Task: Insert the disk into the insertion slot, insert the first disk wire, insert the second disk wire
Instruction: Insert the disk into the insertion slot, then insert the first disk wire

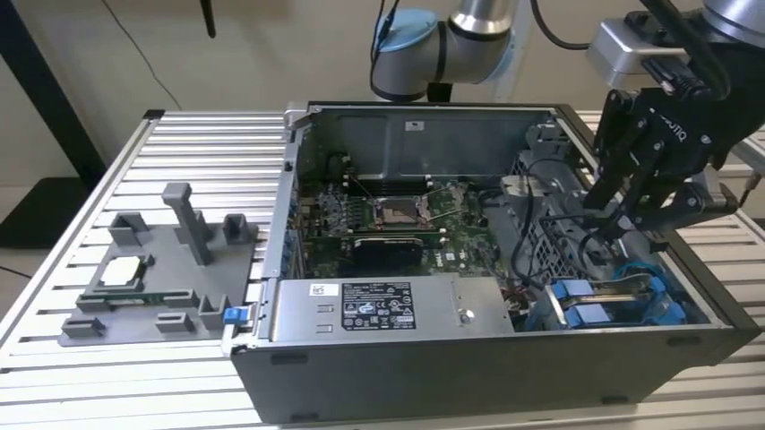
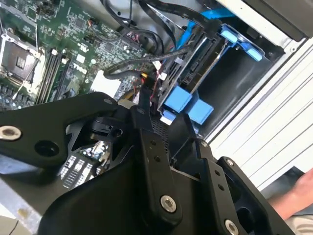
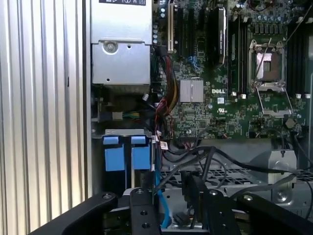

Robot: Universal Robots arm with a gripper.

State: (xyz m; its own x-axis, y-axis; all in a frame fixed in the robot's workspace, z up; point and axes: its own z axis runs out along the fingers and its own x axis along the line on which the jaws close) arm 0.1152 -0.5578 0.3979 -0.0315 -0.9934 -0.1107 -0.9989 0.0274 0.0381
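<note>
We are noting the gripper over the seated disk, its opening impossible to tell. We are judging the black wires limp, best gripped near their stiff ends.

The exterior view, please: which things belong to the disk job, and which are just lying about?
Job: disk, insertion slot, black wires, hand.
Lying about: grey fixture, silver chip, power-supply box, motherboard.
</note>
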